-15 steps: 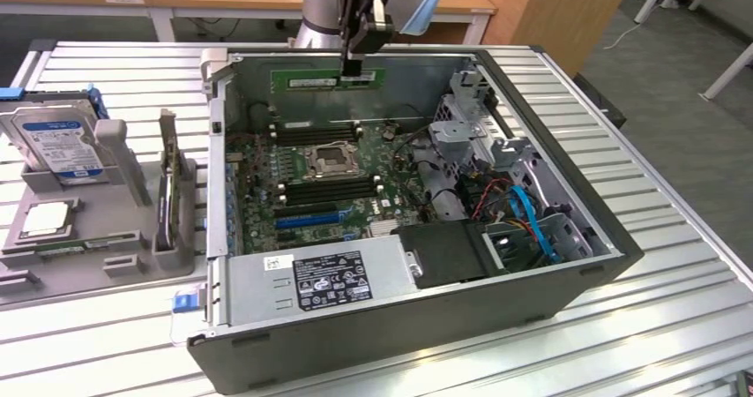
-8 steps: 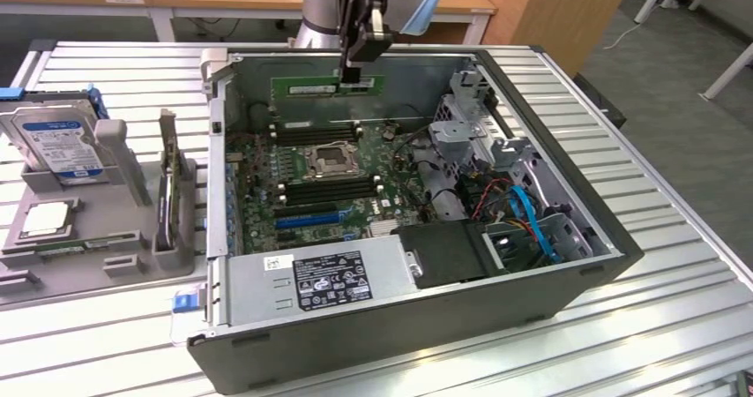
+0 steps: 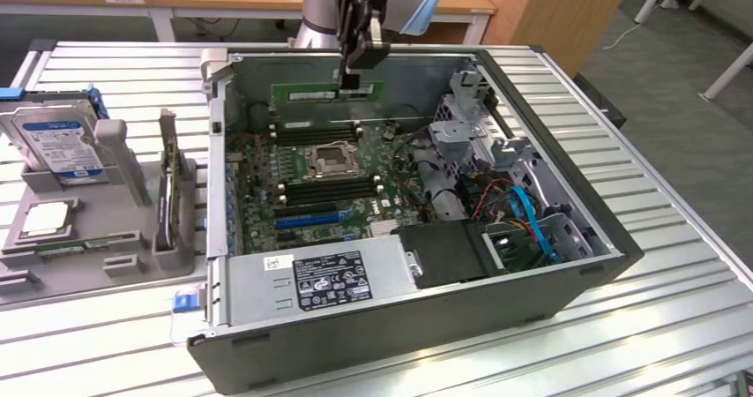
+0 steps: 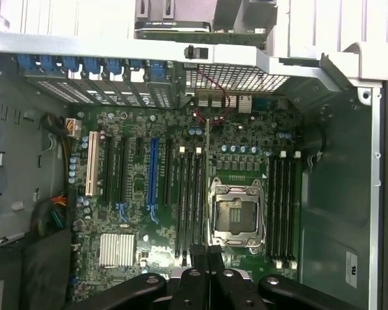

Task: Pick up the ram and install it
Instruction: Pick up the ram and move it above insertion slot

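Inspection of the bench: one open computer case [image 3: 412, 335] lies on its side on a slatted metal table [image 3: 671, 265].

The claw [image 3: 351, 83] hangs over the far end of the case interior, pressed together and pinching the ram [image 3: 309, 91] by its upper edge. The ram hangs level and lengthwise in front of the far wall, above the board and clear of it. It is seated in no slot. In the wrist view the ram [image 4: 208, 161] appears edge-on as a thin line running out from the claw [image 4: 208, 255].

Below it is one open processor socket [image 3: 331, 160]. Two banks of long black slots flank it, one on each side, and all look vacant.

Obstructions around the drop zone:
- One metal drive cage [image 3: 471, 123], towards the exterior view's right of the socket.
- A bundle of blue cables [image 3: 532, 225], near the same side.
- One power supply [image 3: 317, 282] with a black label, at the near end.
- One white slot [image 4: 90, 165] and one blue slot [image 4: 153, 171], among the card slots on the board.

Beside the case, on the exterior view's left, sits one grey tray [image 3: 24, 282]. It carries one hard drive [image 3: 53, 141], one square processor chip [image 3: 41, 219], one upright card [image 3: 171, 181] in a holder, and one green stick [image 3: 77, 243] lying flat.
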You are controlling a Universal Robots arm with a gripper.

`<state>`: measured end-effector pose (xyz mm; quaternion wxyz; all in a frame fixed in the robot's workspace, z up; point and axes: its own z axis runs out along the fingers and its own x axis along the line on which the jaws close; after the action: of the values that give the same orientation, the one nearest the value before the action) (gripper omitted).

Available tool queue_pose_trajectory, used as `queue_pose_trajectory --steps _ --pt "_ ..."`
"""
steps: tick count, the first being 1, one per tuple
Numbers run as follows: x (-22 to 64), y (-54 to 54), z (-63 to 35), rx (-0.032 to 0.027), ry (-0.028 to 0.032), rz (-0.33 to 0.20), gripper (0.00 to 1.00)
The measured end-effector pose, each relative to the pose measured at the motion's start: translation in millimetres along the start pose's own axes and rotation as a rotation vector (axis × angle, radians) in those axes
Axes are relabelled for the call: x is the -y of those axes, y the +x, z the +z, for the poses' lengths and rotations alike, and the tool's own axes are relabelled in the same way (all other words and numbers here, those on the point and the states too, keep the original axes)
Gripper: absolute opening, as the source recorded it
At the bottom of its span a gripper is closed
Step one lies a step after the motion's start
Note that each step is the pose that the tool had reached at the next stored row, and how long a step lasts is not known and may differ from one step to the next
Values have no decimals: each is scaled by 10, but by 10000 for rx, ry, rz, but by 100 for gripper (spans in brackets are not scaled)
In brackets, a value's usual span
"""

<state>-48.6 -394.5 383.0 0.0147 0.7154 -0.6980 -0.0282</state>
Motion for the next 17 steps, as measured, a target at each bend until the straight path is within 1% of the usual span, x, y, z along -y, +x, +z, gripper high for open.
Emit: queue_pose_trajectory --steps 17 --pt "11 5 192 1 0 0 11"
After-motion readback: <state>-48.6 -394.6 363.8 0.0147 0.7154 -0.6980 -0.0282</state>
